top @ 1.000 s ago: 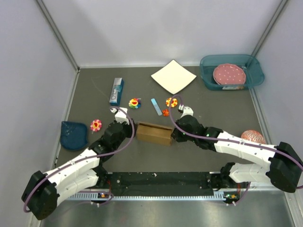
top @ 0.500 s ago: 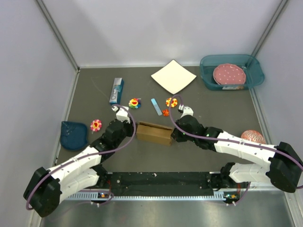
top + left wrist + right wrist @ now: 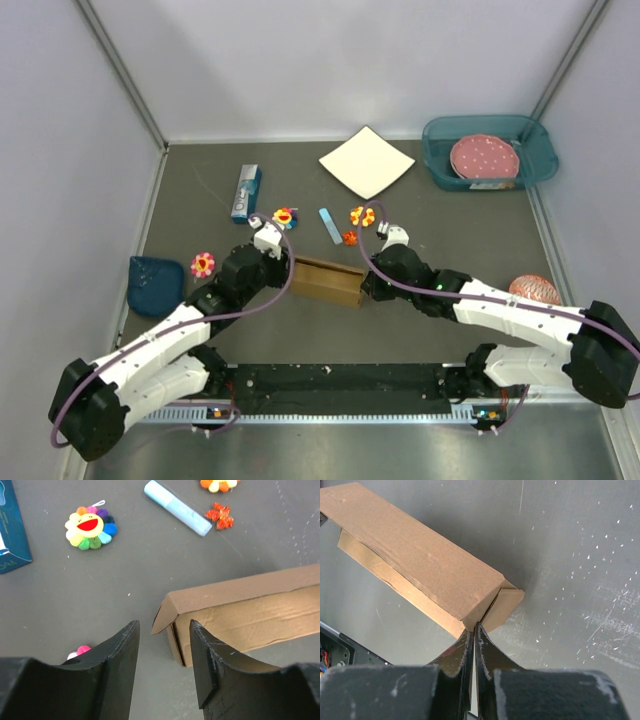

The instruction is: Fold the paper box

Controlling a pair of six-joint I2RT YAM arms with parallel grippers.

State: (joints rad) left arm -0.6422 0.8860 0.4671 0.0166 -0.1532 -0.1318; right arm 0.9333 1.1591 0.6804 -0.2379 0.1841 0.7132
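Right gripper [image 3: 473, 629] pinches paper box [image 3: 420, 560] end; left gripper [image 3: 164, 630] part-open astride loose flap [image 3: 162, 615]; skewed closure could crumple it.

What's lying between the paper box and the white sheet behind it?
Top view shows three small items between the paper box and white sheet: a light blue tube, an orange flower toy and a small red bow.

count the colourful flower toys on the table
3: pink flower beside the blue pouch at left, rainbow flower and orange flower either side of the blue tube. The tiny red trinket is uncounted; others may be hidden.
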